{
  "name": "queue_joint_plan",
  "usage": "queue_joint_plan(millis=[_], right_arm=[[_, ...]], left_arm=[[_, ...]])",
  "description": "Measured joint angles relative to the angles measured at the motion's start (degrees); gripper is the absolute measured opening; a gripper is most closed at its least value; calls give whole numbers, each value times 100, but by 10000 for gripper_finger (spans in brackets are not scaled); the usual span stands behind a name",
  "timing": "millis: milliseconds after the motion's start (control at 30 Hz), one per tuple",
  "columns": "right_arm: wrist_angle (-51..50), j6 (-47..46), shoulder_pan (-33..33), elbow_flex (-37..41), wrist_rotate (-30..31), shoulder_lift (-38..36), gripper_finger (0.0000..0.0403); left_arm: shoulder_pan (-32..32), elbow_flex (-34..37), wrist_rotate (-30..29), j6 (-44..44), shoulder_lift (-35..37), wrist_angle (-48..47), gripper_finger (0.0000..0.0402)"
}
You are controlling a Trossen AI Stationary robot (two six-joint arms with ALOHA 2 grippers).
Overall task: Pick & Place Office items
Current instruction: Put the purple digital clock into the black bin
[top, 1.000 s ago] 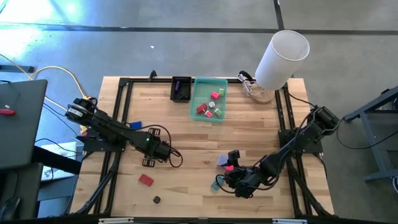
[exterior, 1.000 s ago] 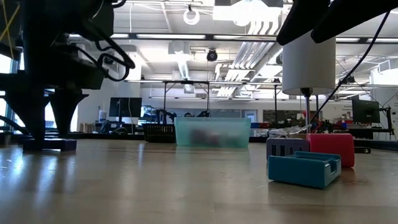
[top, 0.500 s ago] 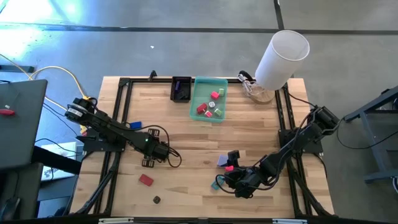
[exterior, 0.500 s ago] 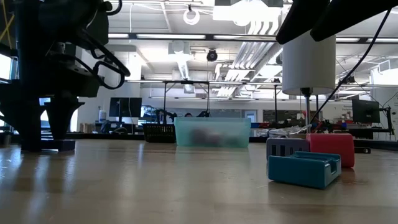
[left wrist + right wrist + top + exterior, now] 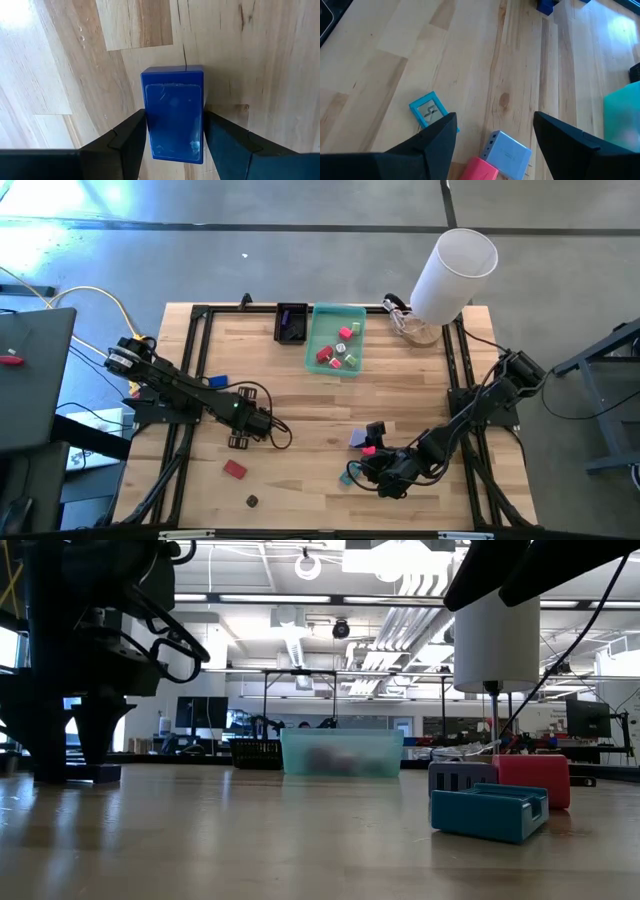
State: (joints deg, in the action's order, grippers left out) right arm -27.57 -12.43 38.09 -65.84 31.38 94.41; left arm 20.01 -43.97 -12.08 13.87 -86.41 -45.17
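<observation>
Left claw (image 5: 172, 131) open around blue block (image 5: 173, 113) on surface (image 5: 300, 410), left of middle, right claw (image 5: 492, 137) spread over teal clip (image 5: 429, 110), purple block (image 5: 507, 151), near front edge.

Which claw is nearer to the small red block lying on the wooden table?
Left. The left claw sits near the small red block; the right claw is far across the table to its right.
</observation>
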Motion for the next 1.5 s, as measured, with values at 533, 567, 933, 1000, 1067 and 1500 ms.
queue_joint_plan(millis=[533,567,933,1000,1067,1500], right_arm=[[0,0,0,0,0,0,252],[0,0,0,0,0,2,252],[0,0,-2,0,6,0,252],[2,-1,-2,0,3,0,252],[2,-1,0,0,0,0,252],[0,0,0,0,-6,0,252]], left_arm=[[0,279,16,393,9,160,193],[0,282,16,384,9,164,193],[-2,295,15,771,4,256,193],[-2,295,15,876,2,256,193],[-2,295,18,894,1,259,193],[-2,295,79,912,0,268,140]])
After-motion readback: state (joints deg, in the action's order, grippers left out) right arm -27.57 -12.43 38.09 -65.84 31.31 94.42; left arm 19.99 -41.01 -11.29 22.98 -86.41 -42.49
